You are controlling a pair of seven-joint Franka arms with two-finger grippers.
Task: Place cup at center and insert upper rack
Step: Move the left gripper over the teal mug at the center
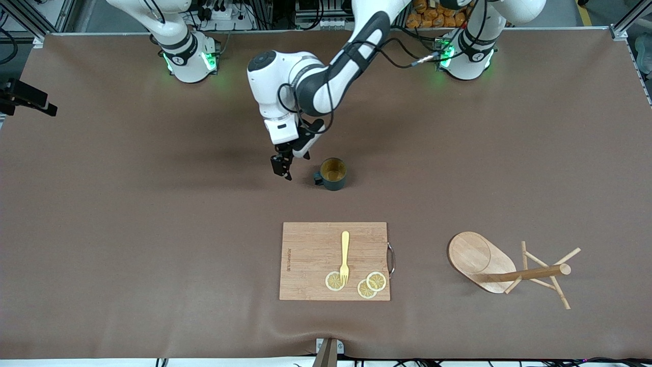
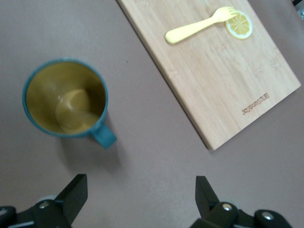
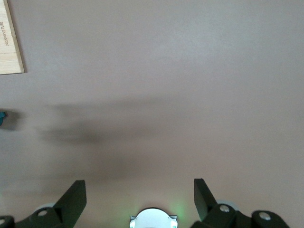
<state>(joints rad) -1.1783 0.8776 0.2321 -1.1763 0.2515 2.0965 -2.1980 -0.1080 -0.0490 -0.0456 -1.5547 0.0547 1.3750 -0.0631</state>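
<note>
Left gripper (image 1: 283,165) hangs wide open and empty beside the upright cup (image 1: 333,174); it should straddle the rim squarely, while the right gripper (image 3: 140,199), also open and empty, waits.

Lighting even, diffuse, from overhead; no glare on the brown surface (image 1: 153,229). Shadows soft: a faint smear under the left arm in the front view, a broad blurred band in the right wrist view. Cup (image 2: 66,99) casts a dim shadow. Left wrist view slightly soft; cutting board (image 2: 213,71) text illegible.
</note>
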